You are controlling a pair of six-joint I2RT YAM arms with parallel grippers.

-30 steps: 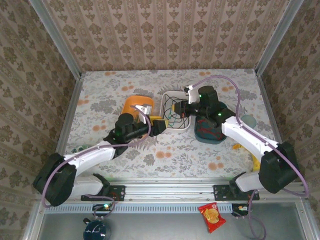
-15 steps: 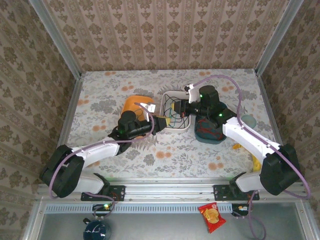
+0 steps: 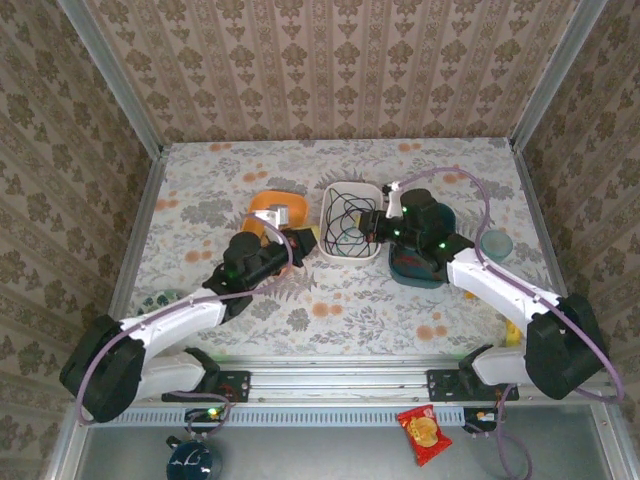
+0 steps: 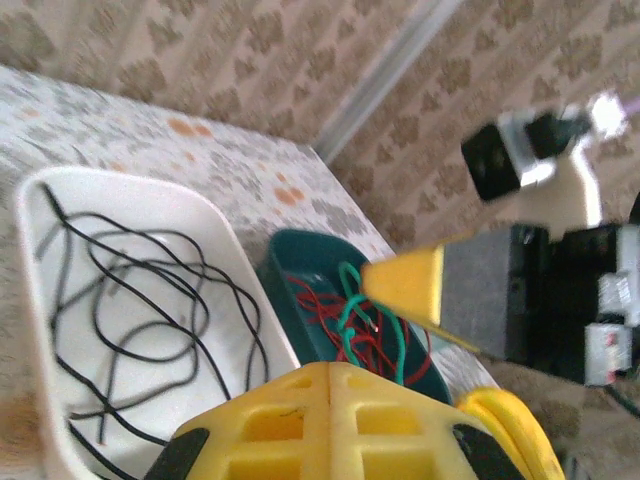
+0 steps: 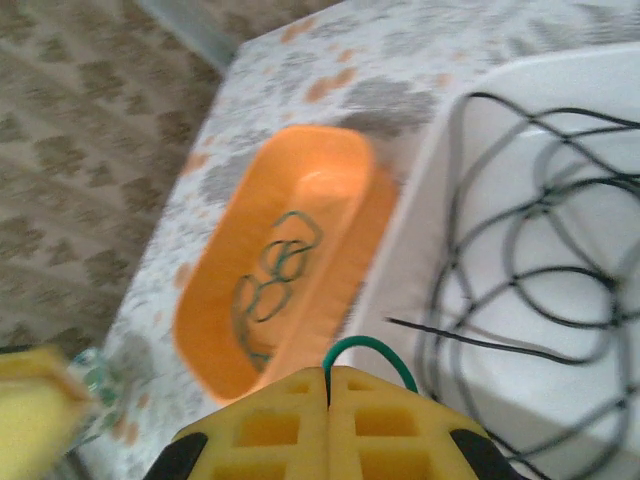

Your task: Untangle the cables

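Observation:
Several black cables (image 3: 345, 215) lie looped in the white tray (image 3: 327, 247), which also appears as a white tray (image 4: 250, 300) in the left wrist view. Red cables (image 4: 350, 320) sit tangled in the teal bowl (image 4: 290, 300). Green cables (image 5: 280, 270) rest in the orange bowl (image 5: 320, 170). My right gripper (image 5: 328, 375) is shut on a green cable (image 5: 365, 340) that loops out from between its fingers, at the tray's right rim (image 3: 366, 228). My left gripper (image 3: 306, 240) is just left of the tray, shut (image 4: 330, 372) with nothing seen in it.
A teal cup (image 3: 497, 243) stands at the right, with a yellow object (image 3: 512, 325) nearer the front. A snack packet (image 3: 423, 432) lies below the table's front rail. The orange bowl (image 3: 268, 208) sits close behind the left gripper. Patterned walls enclose three sides.
My left gripper has drawn back left, away from the tray's front corner. My right gripper has shifted slightly right and nearer, with a green cable in it.

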